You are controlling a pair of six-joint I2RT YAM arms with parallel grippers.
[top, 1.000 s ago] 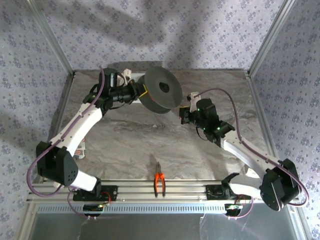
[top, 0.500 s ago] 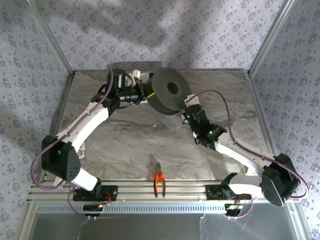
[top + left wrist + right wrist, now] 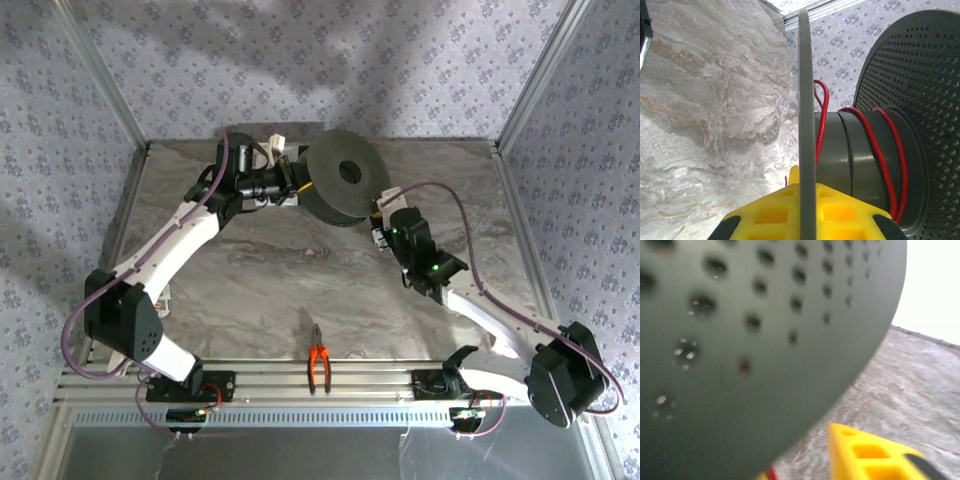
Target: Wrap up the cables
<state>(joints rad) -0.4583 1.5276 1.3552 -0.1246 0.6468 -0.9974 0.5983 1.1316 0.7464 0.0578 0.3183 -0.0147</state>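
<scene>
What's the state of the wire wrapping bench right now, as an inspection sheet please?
Surface: marbled table, no spills seen.
Job's things: dark spool at the far side; red wire wound a few turns round its core.
Clutter: orange-handled pliers at the near edge.
Hands: left hand shut on the spool's rim; right hand beside the spool, grip unclear.
Cables: purple cords run along both arms.
Surroundings: flowered walls, metal frame posts.

No legible text anywhere; no labels, brands or numbers readable.
</scene>
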